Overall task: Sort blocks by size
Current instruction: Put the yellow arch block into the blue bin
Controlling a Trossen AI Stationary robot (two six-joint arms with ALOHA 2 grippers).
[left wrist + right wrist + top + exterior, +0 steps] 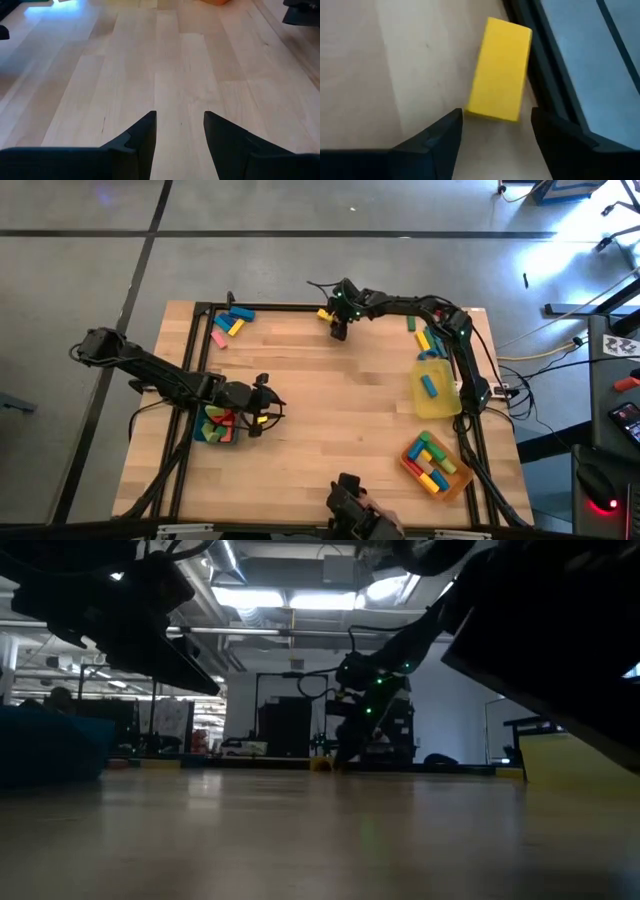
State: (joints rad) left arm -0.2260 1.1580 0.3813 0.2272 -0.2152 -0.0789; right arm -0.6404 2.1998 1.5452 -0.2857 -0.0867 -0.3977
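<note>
A yellow block (500, 70) lies flat on the wood at the table's far edge, right beside the black frame rail (545, 75); in the high view this yellow block (325, 313) sits just beyond my right gripper (338, 332). My right gripper (497, 117) is open and slants down. Its fingers stand on either side of the block's near end, and I see no touch. My left gripper (262, 412) is open over bare wood, next to the teal tray (205, 438) of blocks. In its own wrist view, the left gripper (180, 125) has nothing between its fingers.
Loose blocks (230, 323) lie at the far left corner, and more blocks (425, 338) lie at the far right. A yellow tray (440, 405) holds a blue block. An orange tray (460, 475) holds several blocks. A dark camera mount (350, 505) stands at the near edge.
</note>
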